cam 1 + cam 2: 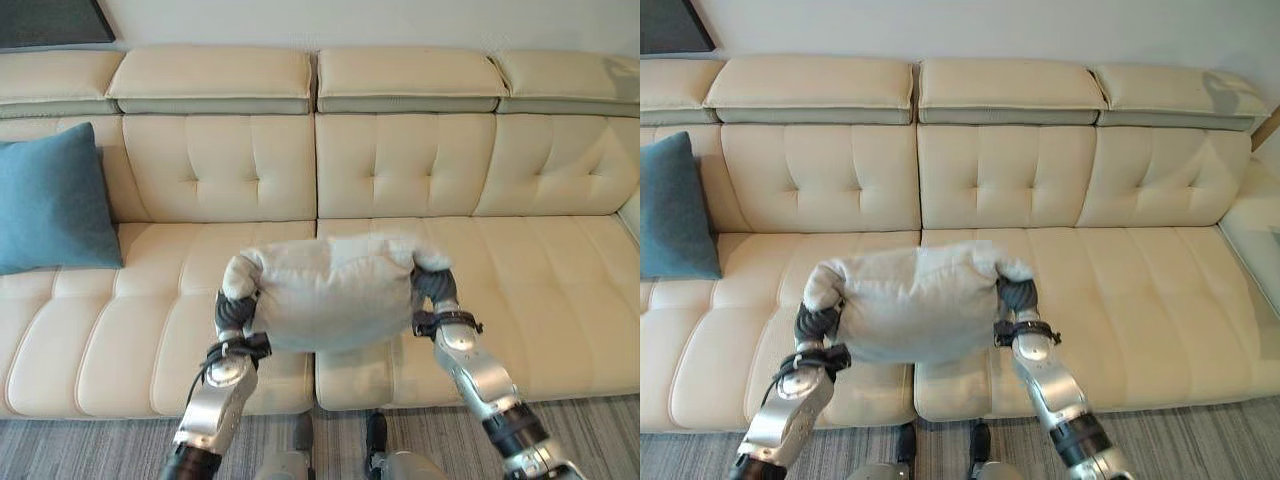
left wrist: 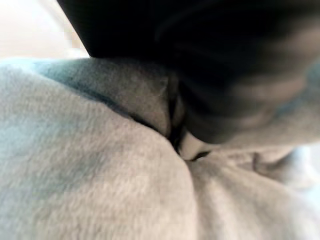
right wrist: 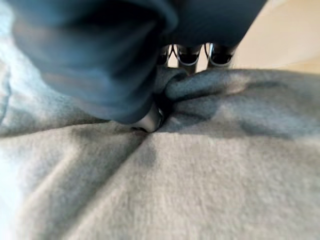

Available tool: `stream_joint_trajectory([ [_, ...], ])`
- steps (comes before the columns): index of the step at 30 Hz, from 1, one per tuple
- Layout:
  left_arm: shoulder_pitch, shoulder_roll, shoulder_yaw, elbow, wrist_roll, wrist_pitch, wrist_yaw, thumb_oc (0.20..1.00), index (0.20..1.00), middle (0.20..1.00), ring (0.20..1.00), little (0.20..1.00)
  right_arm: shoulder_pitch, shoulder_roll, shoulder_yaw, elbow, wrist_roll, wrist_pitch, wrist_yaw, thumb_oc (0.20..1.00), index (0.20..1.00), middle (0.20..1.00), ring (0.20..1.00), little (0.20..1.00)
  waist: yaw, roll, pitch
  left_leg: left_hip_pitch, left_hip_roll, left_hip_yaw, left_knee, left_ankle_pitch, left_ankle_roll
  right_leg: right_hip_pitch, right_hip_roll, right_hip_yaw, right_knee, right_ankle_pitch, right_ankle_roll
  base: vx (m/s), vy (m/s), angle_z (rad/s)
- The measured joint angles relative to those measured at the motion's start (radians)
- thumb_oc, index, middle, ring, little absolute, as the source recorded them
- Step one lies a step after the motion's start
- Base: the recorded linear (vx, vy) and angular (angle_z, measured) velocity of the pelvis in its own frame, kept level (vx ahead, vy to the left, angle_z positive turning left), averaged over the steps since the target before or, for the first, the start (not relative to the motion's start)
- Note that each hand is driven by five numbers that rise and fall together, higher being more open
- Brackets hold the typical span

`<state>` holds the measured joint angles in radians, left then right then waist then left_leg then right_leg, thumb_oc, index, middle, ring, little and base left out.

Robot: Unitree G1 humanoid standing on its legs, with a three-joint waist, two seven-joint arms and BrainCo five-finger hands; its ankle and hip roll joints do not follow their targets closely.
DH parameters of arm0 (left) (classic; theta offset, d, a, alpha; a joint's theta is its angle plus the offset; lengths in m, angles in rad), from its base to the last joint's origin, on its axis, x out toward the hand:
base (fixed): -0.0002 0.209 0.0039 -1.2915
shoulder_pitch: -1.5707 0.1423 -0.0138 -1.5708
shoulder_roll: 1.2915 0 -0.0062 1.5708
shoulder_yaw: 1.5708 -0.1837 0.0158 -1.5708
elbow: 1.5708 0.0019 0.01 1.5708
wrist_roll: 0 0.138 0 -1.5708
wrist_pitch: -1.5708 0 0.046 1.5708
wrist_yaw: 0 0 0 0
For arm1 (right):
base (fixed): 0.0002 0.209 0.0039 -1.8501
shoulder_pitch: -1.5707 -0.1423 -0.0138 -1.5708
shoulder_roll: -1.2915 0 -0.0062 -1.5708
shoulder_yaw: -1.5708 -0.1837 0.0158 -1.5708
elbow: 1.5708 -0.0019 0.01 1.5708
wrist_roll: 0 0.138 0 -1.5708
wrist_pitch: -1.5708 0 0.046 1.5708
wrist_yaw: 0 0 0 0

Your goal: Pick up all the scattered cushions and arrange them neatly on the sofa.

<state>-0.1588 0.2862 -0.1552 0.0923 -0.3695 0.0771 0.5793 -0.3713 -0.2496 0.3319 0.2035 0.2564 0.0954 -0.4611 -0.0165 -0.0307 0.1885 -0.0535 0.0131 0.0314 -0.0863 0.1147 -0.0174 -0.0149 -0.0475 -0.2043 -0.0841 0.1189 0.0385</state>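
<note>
Over the front of the cream sofa [image 1: 400, 170], just above its middle seam, a pale grey cushion [image 1: 330, 290] is held up between the two hands. The left hand [image 1: 236, 308] grips its left end and the right hand [image 1: 432, 286] its right end; in the head views the dark ribbed covers show against the fabric, while the fingers are sunk into the cushion's sides. The right wrist view shows silver fingers [image 3: 189, 55] curled over a bunched fold of the grey cloth, with the thumb pressed in beside them, so that hand pinches the cushion. The left wrist view shows a fingertip [image 2: 192, 145] dug into a crease of the fabric under the dark cover, pinching it too, though most of that hand is too blurred to make out.

The cushion hides part of the seat directly behind it. A teal cushion [image 1: 50, 200] leans upright against the backrest at the sofa's far left, cut off by the picture's edge and well apart from the grey one. The seats to the right lie bare up to the arm end. Grey striped carpet [image 1: 90, 445] runs along the sofa's base.
</note>
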Motion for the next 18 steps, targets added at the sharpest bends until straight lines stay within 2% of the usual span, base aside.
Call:
stream_joint_trajectory([
  [3,-0.069,0.025,0.000,0.019,0.000,-0.004,0.030,0.200,0.200,0.200,0.200,0.200,-0.061,0.003,0.014,0.038,0.001,0.000,-0.026,0.200,0.200,0.200,0.200,0.200,0.002,0.002,-0.007,-0.033,-0.002,-0.016,0.006,0.019,0.011,-0.027,0.000,-0.017,0.000,0.009,-0.011,-0.08,0.047,0.16],
  [9,-0.262,0.049,-0.014,0.207,-0.003,-0.015,0.101,0.200,0.200,0.200,0.200,0.200,-0.254,0.021,0.063,0.222,0.010,0.006,-0.090,0.200,0.200,0.200,0.200,0.200,0.021,0.012,-0.006,-0.165,-0.001,-0.018,0.015,0.045,0.008,-0.156,0.003,-0.015,0.000,0.029,-0.015,-0.06,0.033,0.02],
  [13,-0.390,0.060,-0.058,0.346,-0.003,-0.020,0.135,0.200,0.200,0.200,0.200,0.200,-0.395,0.031,0.089,0.374,0.023,0.018,-0.120,0.200,0.200,0.200,0.200,0.200,0.032,0.017,0.032,-0.236,0.002,-0.020,0.023,0.058,0.004,-0.220,0.004,-0.017,0.000,0.045,-0.023,0.00,0.000,0.00],
  [15,-0.504,0.085,-0.074,0.408,-0.003,-0.024,0.154,0.200,0.200,0.200,0.200,0.200,-0.518,0.032,0.089,0.430,0.040,0.015,-0.133,0.200,0.200,0.200,0.200,0.200,0.036,0.018,0.064,-0.296,0.005,-0.024,0.022,0.063,-0.013,-0.281,0.008,-0.019,0.000,0.051,-0.022,0.03,-0.009,0.03],
  [17,-0.596,0.100,-0.089,0.464,-0.003,-0.051,0.164,0.200,0.200,0.200,0.200,0.200,-0.605,0.025,0.089,0.466,0.040,0.009,-0.148,0.200,0.200,0.200,0.200,0.200,0.040,0.017,0.088,-0.322,0.008,-0.026,0.014,0.087,-0.006,-0.309,0.010,-0.023,0.000,0.068,-0.035,0.01,0.001,0.05],
  [18,-0.669,0.109,-0.114,0.545,-0.003,-0.063,0.167,0.200,0.200,0.200,0.200,0.200,-0.666,0.023,0.095,0.533,0.041,-0.005,-0.150,0.200,0.200,0.200,0.200,0.200,0.041,0.017,0.091,-0.336,0.008,-0.030,0.008,0.092,-0.012,-0.325,0.011,-0.027,0.000,0.068,-0.035,0.01,0.004,0.06],
])
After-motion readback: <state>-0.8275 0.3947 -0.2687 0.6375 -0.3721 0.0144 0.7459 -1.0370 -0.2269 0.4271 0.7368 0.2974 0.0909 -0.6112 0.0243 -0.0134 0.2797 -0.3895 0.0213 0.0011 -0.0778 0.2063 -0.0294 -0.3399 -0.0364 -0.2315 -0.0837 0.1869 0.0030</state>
